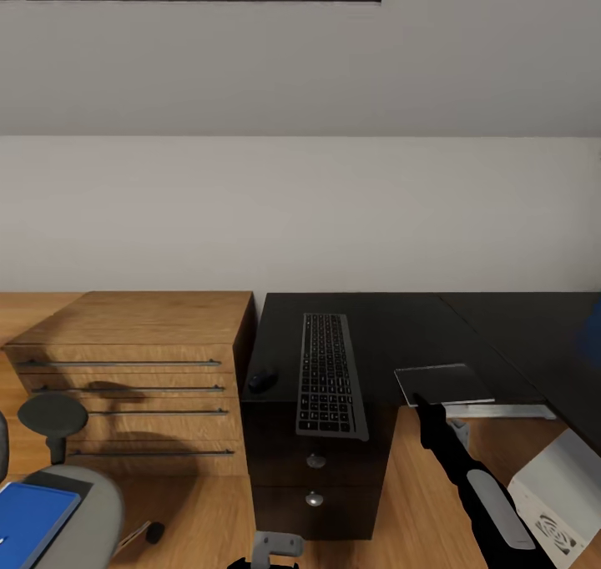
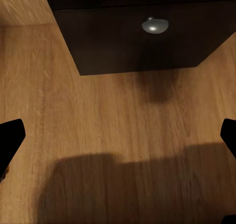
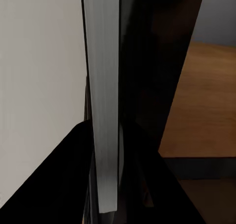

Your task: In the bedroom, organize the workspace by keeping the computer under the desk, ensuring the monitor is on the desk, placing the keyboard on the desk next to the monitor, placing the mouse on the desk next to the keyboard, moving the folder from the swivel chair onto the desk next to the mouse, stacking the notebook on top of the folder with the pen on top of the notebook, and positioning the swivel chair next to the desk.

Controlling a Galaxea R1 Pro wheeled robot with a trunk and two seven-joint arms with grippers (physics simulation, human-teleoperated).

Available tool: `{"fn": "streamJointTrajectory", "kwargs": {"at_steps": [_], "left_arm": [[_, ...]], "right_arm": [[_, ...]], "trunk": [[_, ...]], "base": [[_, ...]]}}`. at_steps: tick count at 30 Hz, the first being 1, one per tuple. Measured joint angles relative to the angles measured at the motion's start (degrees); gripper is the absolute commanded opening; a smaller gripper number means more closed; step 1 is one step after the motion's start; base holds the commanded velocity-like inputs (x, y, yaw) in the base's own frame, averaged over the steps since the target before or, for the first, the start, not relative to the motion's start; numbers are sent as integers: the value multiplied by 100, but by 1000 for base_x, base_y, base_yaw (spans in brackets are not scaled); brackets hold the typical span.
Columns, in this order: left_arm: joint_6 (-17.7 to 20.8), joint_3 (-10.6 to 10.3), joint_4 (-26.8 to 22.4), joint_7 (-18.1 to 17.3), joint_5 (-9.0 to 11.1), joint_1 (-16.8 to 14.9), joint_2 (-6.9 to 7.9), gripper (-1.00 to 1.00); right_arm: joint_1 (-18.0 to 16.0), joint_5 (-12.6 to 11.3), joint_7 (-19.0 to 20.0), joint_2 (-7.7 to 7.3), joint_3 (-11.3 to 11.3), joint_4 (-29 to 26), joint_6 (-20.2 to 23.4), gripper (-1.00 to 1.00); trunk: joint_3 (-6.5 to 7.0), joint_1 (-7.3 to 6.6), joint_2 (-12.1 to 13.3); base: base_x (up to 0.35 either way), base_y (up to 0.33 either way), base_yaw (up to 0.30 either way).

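Note:
On the black desk (image 1: pixel 392 327) the keyboard (image 1: pixel 331 375) lies lengthwise, with the mouse (image 1: pixel 263 377) to its left. The monitor is at the desk's front edge, partly overhanging it. My right gripper (image 1: pixel 421 402) is shut on its near left corner; the right wrist view has the monitor's grey edge (image 3: pixel 103 111) between the dark fingers (image 3: pixel 59 189). My left gripper (image 2: pixel 118 140) hangs open over the wooden floor by the desk's drawers. The blue folder (image 1: pixel 29 512) rests on the swivel chair (image 1: pixel 83 519). The computer (image 1: pixel 555 502) stands under the desk. The pen is only partly in view.
A wooden dresser (image 1: pixel 133 360) stands against the desk's left side. Black drawers with silver knobs (image 1: pixel 315 460) (image 2: pixel 155 24) face me below the keyboard. Wooden floor (image 2: pixel 113 101) lies between the chair and the drawers. A white wall (image 1: pixel 300 210) stands behind the desk.

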Motion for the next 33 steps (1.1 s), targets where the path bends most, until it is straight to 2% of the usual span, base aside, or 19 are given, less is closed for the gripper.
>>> {"fn": "streamJointTrajectory", "kwargs": {"at_steps": [1, 2, 25, 28, 33], "left_arm": [[0, 0, 0, 0, 1, 0, 0, 100], [0, 1, 0, 1, 3, 0, 0, 100], [0, 8, 0, -4, -2, 0, 0, 100], [0, 3, 3, 1, 1, -2, 0, 100], [0, 3, 3, 2, 2, -2, 0, 100]], "right_arm": [[0, 0, 4, 0, 0, 3, 0, -100], [-1, 0, 5, 0, 1, 5, 0, 100], [-6, -16, 89, 0, -1, 42, -1, 100], [-14, 37, -106, 2, 4, 55, -18, 100], [-14, 42, -109, 2, 4, 59, -17, 100]], "trunk": [[0, 0, 0], [0, 0, 0], [0, 0, 0], [1, 4, 3], [1, 3, 3]], "base": [[3, 0, 0], [2, 0, 0], [-1, 0, 0], [-176, 0, 0], [-128, 0, 0]]}}
